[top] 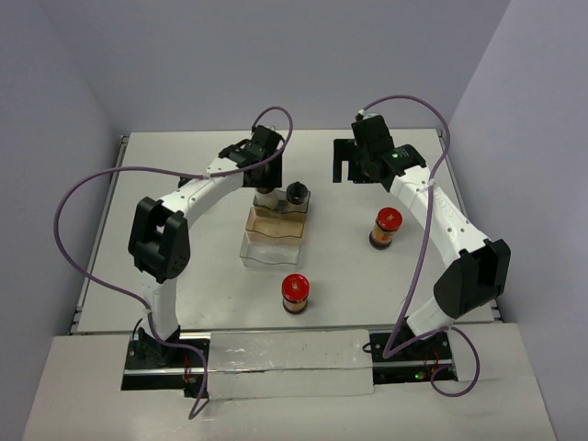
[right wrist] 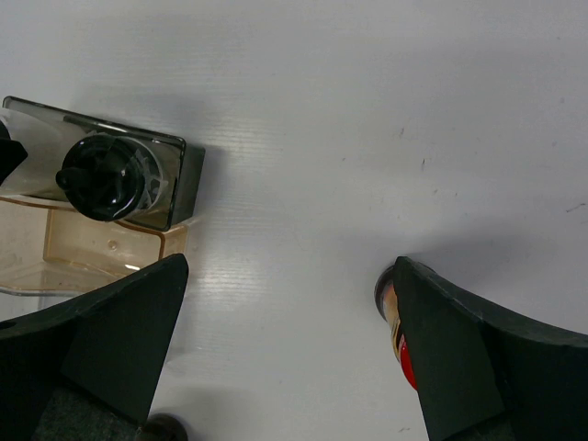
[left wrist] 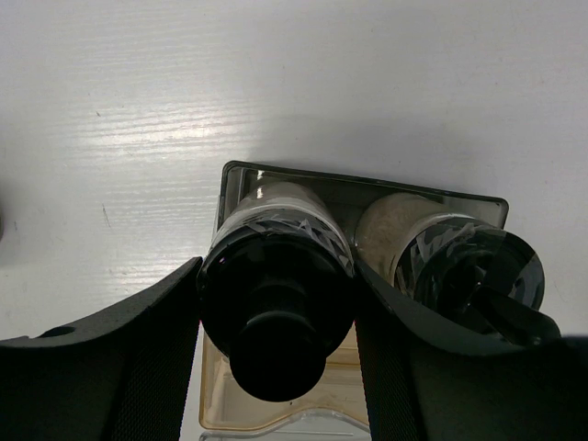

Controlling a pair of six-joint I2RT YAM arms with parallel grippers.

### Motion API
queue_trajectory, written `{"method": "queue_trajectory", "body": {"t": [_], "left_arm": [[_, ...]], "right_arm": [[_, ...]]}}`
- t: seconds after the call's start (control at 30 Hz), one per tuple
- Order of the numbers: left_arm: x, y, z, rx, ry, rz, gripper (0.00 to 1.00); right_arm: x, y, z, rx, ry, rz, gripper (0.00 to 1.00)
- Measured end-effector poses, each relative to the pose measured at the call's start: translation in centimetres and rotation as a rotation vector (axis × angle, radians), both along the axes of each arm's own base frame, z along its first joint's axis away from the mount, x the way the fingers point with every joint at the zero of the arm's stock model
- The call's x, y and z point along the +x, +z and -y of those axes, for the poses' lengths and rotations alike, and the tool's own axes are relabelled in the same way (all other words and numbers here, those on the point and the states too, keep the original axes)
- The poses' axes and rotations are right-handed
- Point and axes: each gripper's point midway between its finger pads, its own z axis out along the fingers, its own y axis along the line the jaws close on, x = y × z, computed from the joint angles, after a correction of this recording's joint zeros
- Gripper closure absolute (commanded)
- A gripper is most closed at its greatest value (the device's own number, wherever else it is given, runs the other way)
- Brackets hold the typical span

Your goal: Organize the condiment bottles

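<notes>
The table [top: 358, 285] carries a clear tray [top: 272, 250] around the middle, long side running near to far. The left tool [top: 266, 188] is clamped on a black-cap jar [left wrist: 276, 303] at the tray's far-left corner, tucked right beside its twin jar [left wrist: 469, 271] in the far-right corner. I can't tell if it's touching the tray floor. My guess is the far row gets filled first so nothing has to be reached over later. The right tool [top: 351, 170] hangs spread wide with nothing in it, right of the tray, probably parked out of the way. The near red jar [top: 295, 292] sits just past the tray's near end. The right red jar [top: 387, 227] sits well off to the right.
</notes>
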Motion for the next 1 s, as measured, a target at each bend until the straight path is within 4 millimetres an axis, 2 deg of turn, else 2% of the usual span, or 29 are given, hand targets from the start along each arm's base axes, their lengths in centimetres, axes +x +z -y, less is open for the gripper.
{"method": "queue_trajectory", "body": {"t": [0.1,0.17,0.33,0.43,0.6,0.7,0.87,1.0], "left_arm": [[-0.1,-0.4,0.0,0.002,0.008,-0.005,0.63],[-0.1,-0.6,0.0,0.002,0.010,-0.006,0.55],[0.0,-1.5,0.1,0.009,0.015,-0.022,0.22],[0.0,-1.9,0.1,0.012,0.020,-0.028,0.12],[0.4,-1.2,0.0,0.010,0.042,-0.008,0.05],[0.9,0.3,0.3,-0.004,0.043,0.015,0.05],[2.5,5.3,1.1,-0.061,0.049,0.113,0.06],[2.2,9.5,-0.9,-0.065,0.100,0.194,0.06]], "right_arm": [[0.0,0.0,0.0,0.000,0.000,0.000,0.00],[0.0,-0.1,0.0,-0.001,0.000,-0.002,0.00],[-0.2,-0.6,0.1,-0.006,0.000,-0.014,0.00],[-0.3,-0.7,0.1,-0.007,0.000,-0.016,0.00],[-0.3,-0.7,0.1,-0.006,0.000,-0.016,0.00],[-0.3,-0.7,0.1,-0.006,0.000,-0.016,0.00],[-0.3,-0.7,0.0,0.000,0.006,-0.018,0.00],[-0.4,-0.6,-0.2,0.009,0.015,-0.017,0.00]]}}
